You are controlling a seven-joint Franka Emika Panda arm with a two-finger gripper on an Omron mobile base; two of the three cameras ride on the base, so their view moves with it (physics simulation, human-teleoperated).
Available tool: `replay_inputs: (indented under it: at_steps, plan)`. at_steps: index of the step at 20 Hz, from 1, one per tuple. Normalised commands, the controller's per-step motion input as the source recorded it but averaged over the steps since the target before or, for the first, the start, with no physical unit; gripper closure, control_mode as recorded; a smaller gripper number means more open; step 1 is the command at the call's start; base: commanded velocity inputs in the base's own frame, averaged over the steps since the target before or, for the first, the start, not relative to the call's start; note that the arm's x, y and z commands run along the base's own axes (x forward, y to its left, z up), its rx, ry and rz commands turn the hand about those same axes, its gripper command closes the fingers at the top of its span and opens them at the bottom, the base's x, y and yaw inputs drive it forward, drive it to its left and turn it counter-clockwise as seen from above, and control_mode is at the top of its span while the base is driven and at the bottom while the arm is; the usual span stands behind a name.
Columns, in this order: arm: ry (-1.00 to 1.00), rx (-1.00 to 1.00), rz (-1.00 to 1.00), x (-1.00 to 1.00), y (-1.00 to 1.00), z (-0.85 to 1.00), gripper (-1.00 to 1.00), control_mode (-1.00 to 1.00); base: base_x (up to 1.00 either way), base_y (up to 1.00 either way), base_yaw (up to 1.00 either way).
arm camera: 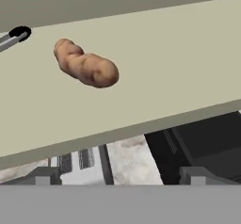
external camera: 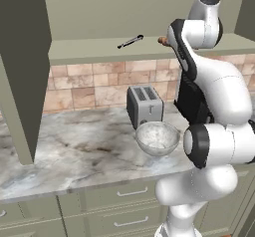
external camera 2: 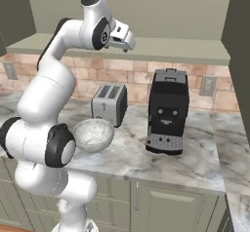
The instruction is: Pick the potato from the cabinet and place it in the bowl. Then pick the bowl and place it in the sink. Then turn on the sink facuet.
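**Desk:** What is the arm doing here?

**Photographer:** The white arm is raised to the open shelf of the olive-green cabinet (external camera: 124,12), its jaws (external camera 2: 128,44) level with the shelf's front edge. The potato (arm camera: 85,66) lies on the shelf just beyond that edge, beside the end of a thin black utensil (external camera: 130,42). In the hand view the two dark tips sit low and wide apart, well short of the potato and holding nothing.

**Desk:** So which step is this?

**Photographer:** By my reading, the first one: the reach for the potato. Nothing has been picked yet.

**Desk:** Where does everything else stand?

**Photographer:** The clear bowl (external camera: 157,137) waits on the marble bench (external camera: 74,146) near its front edge, just in front of the toaster (external camera: 144,105) and nearly below the potato. A black coffee machine (external camera 2: 168,111) stands to the toaster's right. The bowl holds nothing.

**Desk:** What does the next move call for?

**Photographer:** The hand looks to need to go forward over the shelf edge and shift toward the potato, which sits off to one side in its view, until the tips straddle the narrow middle. Then they close. The utensil is close enough that a careless approach might nudge it.
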Motion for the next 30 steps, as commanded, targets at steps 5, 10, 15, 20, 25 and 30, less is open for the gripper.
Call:
replay_inputs:
  at_steps: [5,10,15,20,25,30]
  plan:
    - [0.00,0.00,0.00,0.39,-0.02,-0.05,-1.00,-1.00,0.00,0.00,0.00]
    - [0.00,0.00,0.05,0.41,0.00,-0.15,-1.00,-1.00,0.00,0.00,0.00]
    - [0.00,0.00,0.08,0.49,0.00,-0.15,-1.00,-1.00,0.00,0.00,0.00]
    - [0.00,0.00,0.09,0.42,0.00,-0.04,-1.00,-1.00,0.00,0.00,0.00]
    - [0.00,0.00,0.05,0.27,0.00,-0.01,-1.00,-1.00,0.00,0.00,0.00]
    - [0.00,0.00,0.04,0.26,0.00,-0.11,-1.00,-1.00,0.00,0.00,0.00]
